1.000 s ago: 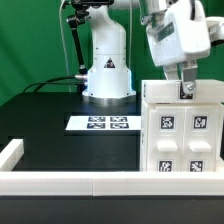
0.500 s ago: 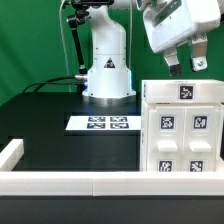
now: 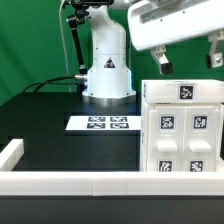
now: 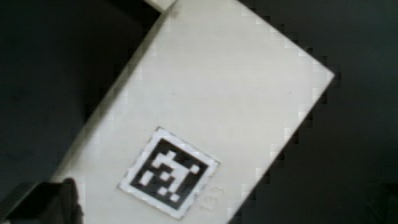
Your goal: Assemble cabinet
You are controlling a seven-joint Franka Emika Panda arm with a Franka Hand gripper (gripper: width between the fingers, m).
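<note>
Rising clear of the cabinet point(image 3: 184, 125) top, no longer touching near its tag; turning level above it; spreading fingers point(image 3: 163, 64) wide, gripper point(image 3: 188, 62) now hanging open.

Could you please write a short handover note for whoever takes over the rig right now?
Gripper: open, holding nothing, hanging above the cabinet and apart from it.
Cabinet: upright at the exterior view's right, near the table's front edge, two panels with two tags each facing the camera and one tag on its top. The wrist view looks down on that top tag.
Marker board: flat on the table in front of the arm's base.
Done: cabinet stands released.
Left: cannot tell from these views whether any part is missing; check the sides away from the camera before going on.
</note>
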